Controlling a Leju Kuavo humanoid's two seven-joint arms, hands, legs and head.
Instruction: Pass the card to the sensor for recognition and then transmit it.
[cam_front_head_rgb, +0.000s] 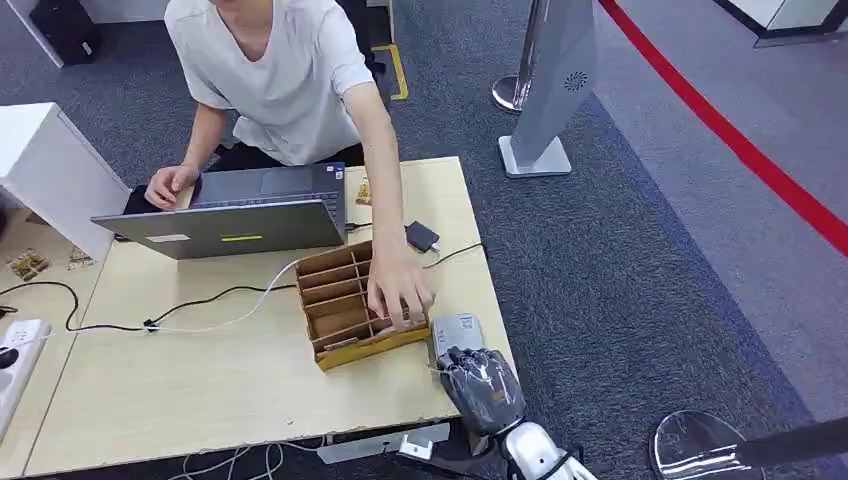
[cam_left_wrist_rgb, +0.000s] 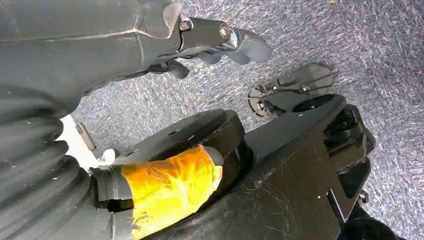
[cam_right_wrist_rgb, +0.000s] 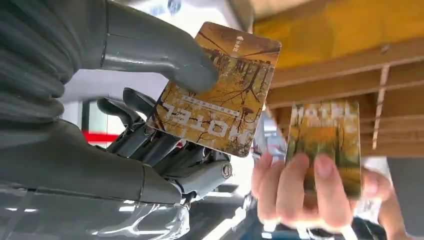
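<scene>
Here the right hand (cam_right_wrist_rgb: 150, 125) pinches a hotel card (cam_right_wrist_rgb: 220, 90) between thumb and fingers, face out, at the table's (cam_front_head_rgb: 250, 400) near edge over the grey sensor (cam_front_head_rgb: 455, 328), presumably so it can be read. A person's hand (cam_right_wrist_rgb: 300, 190) holds a second card (cam_right_wrist_rgb: 327, 140) beside the wooden card box (cam_front_head_rgb: 350, 300) (perhaps restocking). The left hand (cam_left_wrist_rgb: 220, 42) hangs over carpet, fingers open and empty.

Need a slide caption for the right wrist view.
Right hand pinches a hotel key card while a person's hand holds a second card by the wooden organizer.
</scene>
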